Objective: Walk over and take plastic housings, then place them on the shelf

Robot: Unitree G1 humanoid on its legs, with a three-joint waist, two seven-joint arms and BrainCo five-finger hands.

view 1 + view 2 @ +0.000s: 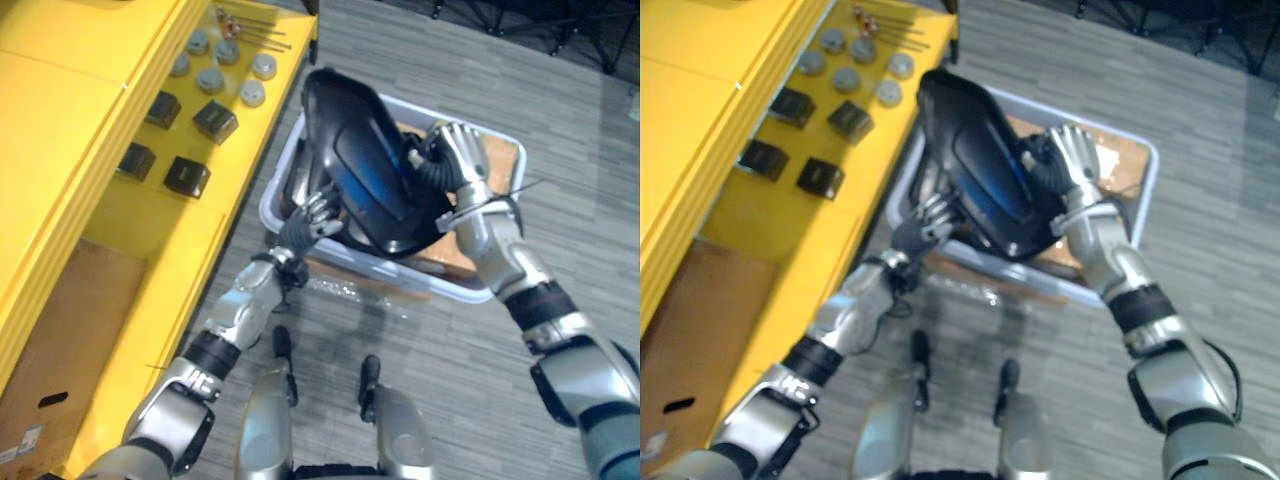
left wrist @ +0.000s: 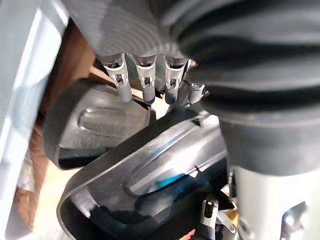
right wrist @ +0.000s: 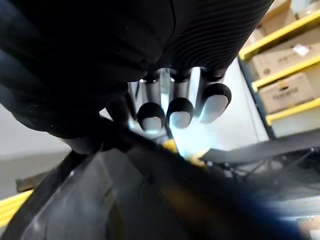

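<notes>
On my left, the yellow metal shelf (image 1: 120, 215) carried small black boxes (image 1: 215, 121) and round grey discs (image 1: 211, 79), close beside the load. Next to it a pale grey plastic bin (image 1: 450, 288) sat on the grey plank floor (image 1: 560, 110), with a second dark housing (image 2: 95, 125) lying inside. The large glossy black plastic housing (image 1: 370, 170) hung above the bin between both hands. The left hand (image 1: 316, 213) had its fingers straight at the lower edge; the right hand (image 1: 458, 150) had its fingers curled round the opposite side.
</notes>
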